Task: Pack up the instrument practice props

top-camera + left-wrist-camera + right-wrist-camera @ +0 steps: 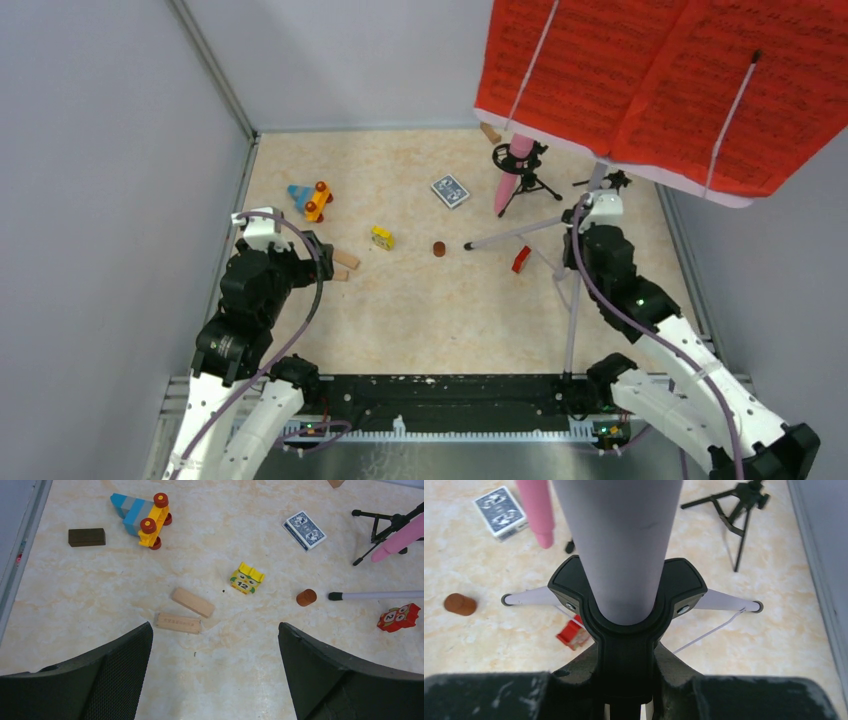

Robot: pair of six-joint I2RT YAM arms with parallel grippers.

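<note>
Grip sits with the right tool, clamped on the upright silver pole at the right side of the counter; the left tool, spread wide apart, hangs well away leftward.

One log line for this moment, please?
left claw: open, empty | right claw: shut on stand pole | red pages: unpacked

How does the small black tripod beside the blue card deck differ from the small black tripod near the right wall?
The small black tripod beside the blue card deck holds the pink microphone, which leans in its clip; the small black tripod near the right wall holds nothing that shows. The first stands further left, the second close to the table's right edge. Both have thin black legs.
</note>
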